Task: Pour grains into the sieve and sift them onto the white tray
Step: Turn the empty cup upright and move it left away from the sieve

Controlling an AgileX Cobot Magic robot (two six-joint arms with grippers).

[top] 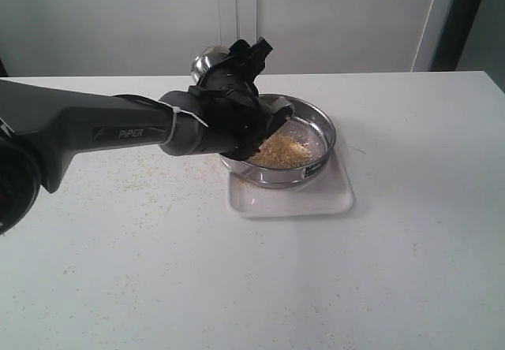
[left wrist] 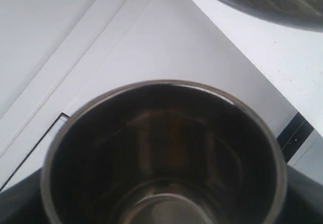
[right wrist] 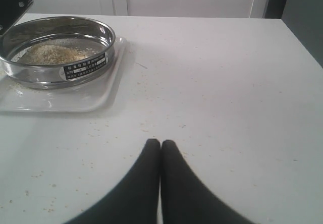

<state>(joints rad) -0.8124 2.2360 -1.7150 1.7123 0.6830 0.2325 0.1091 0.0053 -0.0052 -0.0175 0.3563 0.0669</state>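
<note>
Currently the left gripper (top: 241, 72) is clamped on a small steel cup (left wrist: 166, 153), held in the air near the left edge of the sieve (top: 319, 126). The sieve sits inside the white tray (top: 316, 201) on the table (top: 394, 255). The grains (top: 282, 151) lie heaped on the mesh, toward the sieve's left. The right gripper (right wrist: 161, 146) has its fingers pressed together, holding nothing, raised over bare table, well apart from the tray. Stray specks dot the tabletop.

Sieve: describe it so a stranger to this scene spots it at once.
On the white table lies a white tray. The sieve sits on it: wide, shallow, steel, holding grains, with a dark label, unlike the small cup nearby.
</note>
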